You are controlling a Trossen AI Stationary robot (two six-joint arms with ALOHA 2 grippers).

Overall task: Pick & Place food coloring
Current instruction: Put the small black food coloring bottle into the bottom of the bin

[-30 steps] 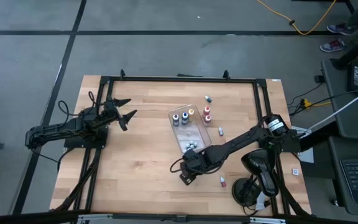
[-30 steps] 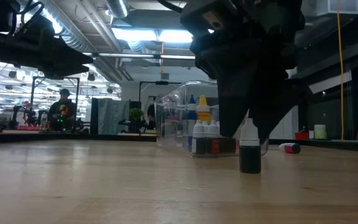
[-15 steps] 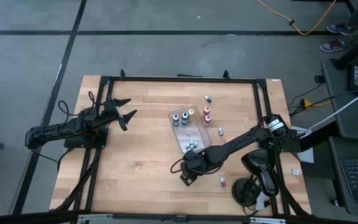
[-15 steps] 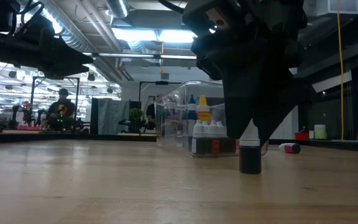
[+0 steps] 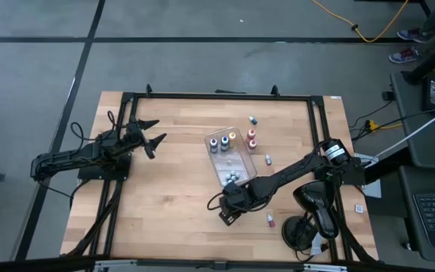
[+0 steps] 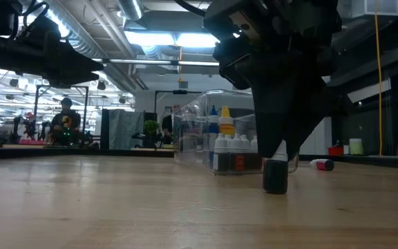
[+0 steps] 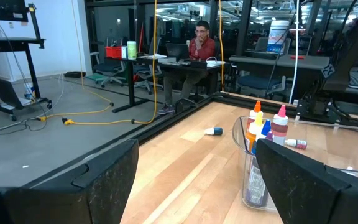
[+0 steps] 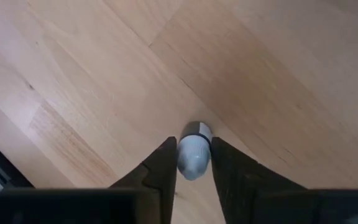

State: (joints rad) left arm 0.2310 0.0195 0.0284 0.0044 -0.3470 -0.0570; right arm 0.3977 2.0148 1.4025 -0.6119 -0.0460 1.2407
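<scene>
Right wrist view looks straight down past the two dark fingers (image 8: 160, 165) onto the pale cap of a small food coloring bottle (image 8: 194, 157), and the fingers press that cap from both sides. From where I stand, the right claw (image 5: 229, 214) is clamped on the bottle, coming at it from above because the bottle stands upright and the cap is the easiest part to pinch.

In the low view the dark bottle (image 6: 276, 176) stands on the wooden surface (image 6: 116, 200) with its base apparently touching the wood, cap up, so its long axis runs vertical and its tip points at the ceiling. The claw covers most of the cap there. Whether the bottle has left the wood at all I cannot tell.

Seen from above, this bottle sits at about 6 o'clock from the clear plastic tray (image 5: 242, 162), near it but apart. The tray holds several upright bottles already: a dark and orange group (image 5: 223, 140) at its 12 o'clock end and a pale-capped cluster (image 5: 232, 175) at its 6 o'clock end. My guess is that the tray is the drop-off.

Loose ones remain: two red bottles (image 5: 251, 139) just beside the tray at 2 o'clock, one lying on its side (image 5: 253, 119) farther toward 12, a small one (image 5: 268, 159) at 3 o'clock, and another (image 5: 270, 220) at 3 o'clock from the working claw.

The left claw (image 5: 151, 135) waits well off at the tray's 9 o'clock, fingers spread wide and holding nothing.
</scene>
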